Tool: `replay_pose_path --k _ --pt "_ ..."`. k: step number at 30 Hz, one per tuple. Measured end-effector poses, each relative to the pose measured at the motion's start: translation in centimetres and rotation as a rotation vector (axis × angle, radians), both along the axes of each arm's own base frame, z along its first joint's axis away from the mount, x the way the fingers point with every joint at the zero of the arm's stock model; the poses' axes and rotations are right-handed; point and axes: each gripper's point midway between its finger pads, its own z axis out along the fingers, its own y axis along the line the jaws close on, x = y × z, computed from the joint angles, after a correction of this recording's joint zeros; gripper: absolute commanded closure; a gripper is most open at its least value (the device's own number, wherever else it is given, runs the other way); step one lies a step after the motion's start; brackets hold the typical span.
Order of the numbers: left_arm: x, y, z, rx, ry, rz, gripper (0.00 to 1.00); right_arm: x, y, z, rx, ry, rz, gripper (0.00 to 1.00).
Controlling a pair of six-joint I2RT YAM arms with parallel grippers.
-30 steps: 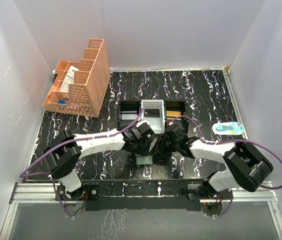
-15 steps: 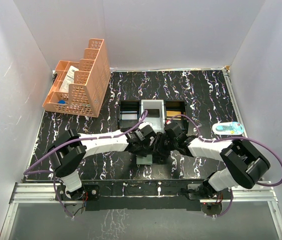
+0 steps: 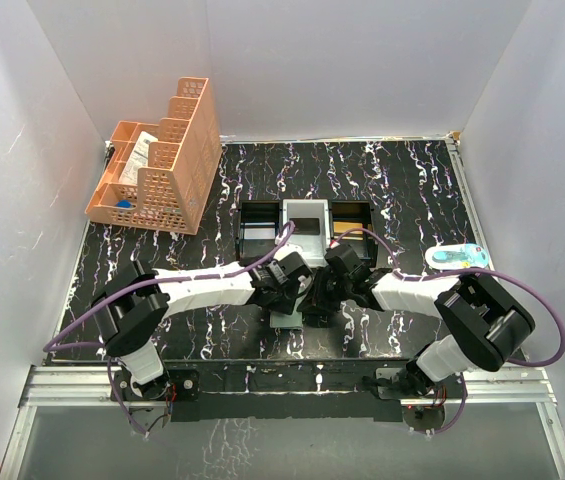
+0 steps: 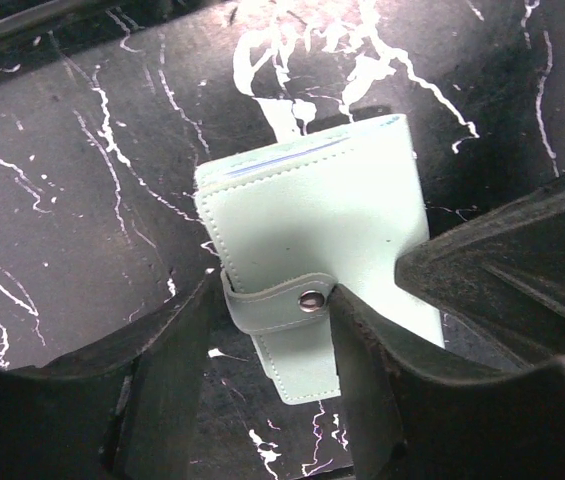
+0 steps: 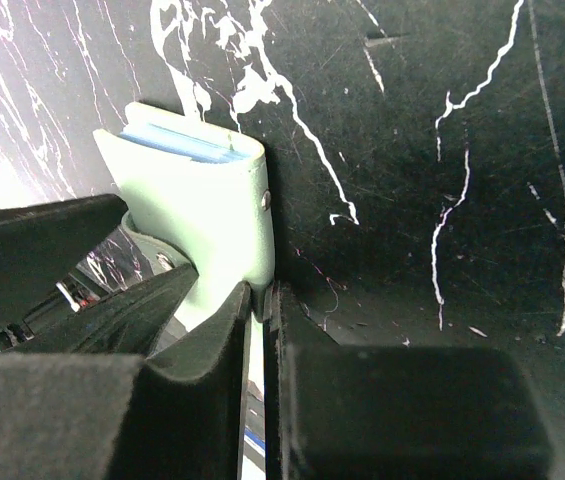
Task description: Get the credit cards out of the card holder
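Observation:
The card holder (image 4: 312,220) is a pale grey-green wallet lying flat on the black marbled table, held closed by a strap with a metal snap (image 4: 311,297). Blue card edges (image 5: 184,143) show at its open end. My left gripper (image 4: 272,292) is partly open across the strap end, one finger at its left edge and the other by the snap. My right gripper (image 5: 262,290) is nearly shut on the holder's thin side edge (image 5: 247,235). In the top view both grippers (image 3: 284,300) (image 3: 316,304) meet over the card holder (image 3: 288,320), hiding most of it.
A black-and-white three-compartment tray (image 3: 284,215) stands just behind the grippers. An orange lattice organiser (image 3: 157,160) holding a few items sits at the back left. A small blue-and-white object (image 3: 457,257) lies at the right. White walls surround the table.
Both grippers have barely moved over the card holder. The card holder has stayed in nearly the same spot.

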Motion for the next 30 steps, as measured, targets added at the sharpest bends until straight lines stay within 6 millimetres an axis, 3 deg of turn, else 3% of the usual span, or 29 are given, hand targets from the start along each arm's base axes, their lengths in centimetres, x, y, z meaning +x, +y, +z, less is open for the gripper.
replay_pose_path --k 7,13,19,30 --pt "0.3 0.69 0.22 0.05 -0.015 0.002 0.46 0.01 0.02 0.06 -0.006 -0.002 0.006 1.0" --pt "0.48 0.47 0.25 0.082 -0.021 -0.007 0.62 0.05 0.06 0.08 -0.015 -0.006 0.007 1.0" --pt "0.72 0.55 0.38 0.098 -0.044 0.005 0.72 0.41 0.17 0.18 -0.021 -0.023 -0.001 1.0" --pt "1.01 1.02 0.61 0.111 -0.073 0.056 0.74 0.81 0.46 0.56 -0.016 -0.035 -0.009 1.0"
